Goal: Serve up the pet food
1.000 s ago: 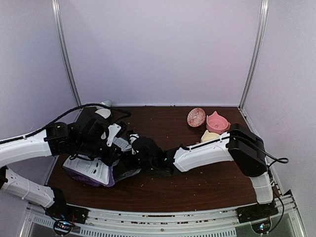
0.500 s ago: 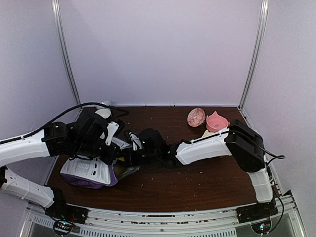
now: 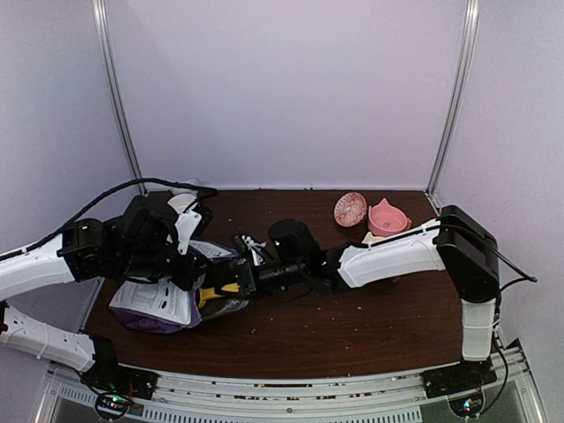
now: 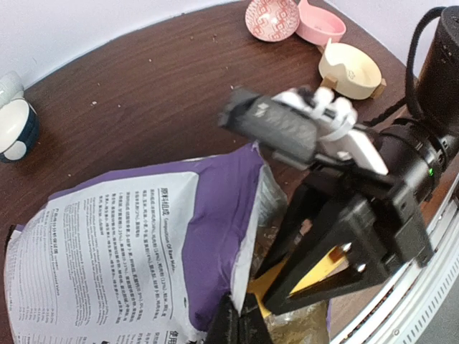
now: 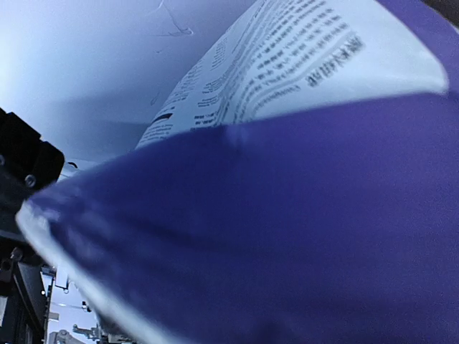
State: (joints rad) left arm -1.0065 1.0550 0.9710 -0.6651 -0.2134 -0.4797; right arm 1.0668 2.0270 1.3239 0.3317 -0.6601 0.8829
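While the L gripper (image 4: 240,324) sits pinched tight on the top edge of the purple bag (image 4: 122,251), propping its mouth up off the table (image 4: 143,86), the R gripper (image 3: 233,285) comes in from the right w/ its jaws clamped on the yellow scoop (image 4: 326,266), scoop end right at the opening. R wrist cam is no help: just blurred purple and white print filling the view, so it's hard up against the bag. Pet food itself? Can't make it out. My read is it lies down inside the bag behind that crinkled lip, and a brownish patch in the mouth may or may not be kibble. Handling call: small dry pellets, light and loose, they'll pour and roll like gravel. No pinching those w/ two fingers, so the scoop is the sensible way to take hold, dug in low and lifted level or they spill. Bag is soft and floppy too and prob. sags shut if the L pinch slackens, so that edge grip matters. Destination looks like one of three bowls at the far right: cream bowl (image 4: 350,69) nearest, then pink bowl (image 4: 321,21) and patterned bowl (image 4: 271,16), all well apart from the bag. Long carry w/ a loaded scoop, so a tilt en route is the risk. Step in hand, I reckon, is scooping; nothing served yet.
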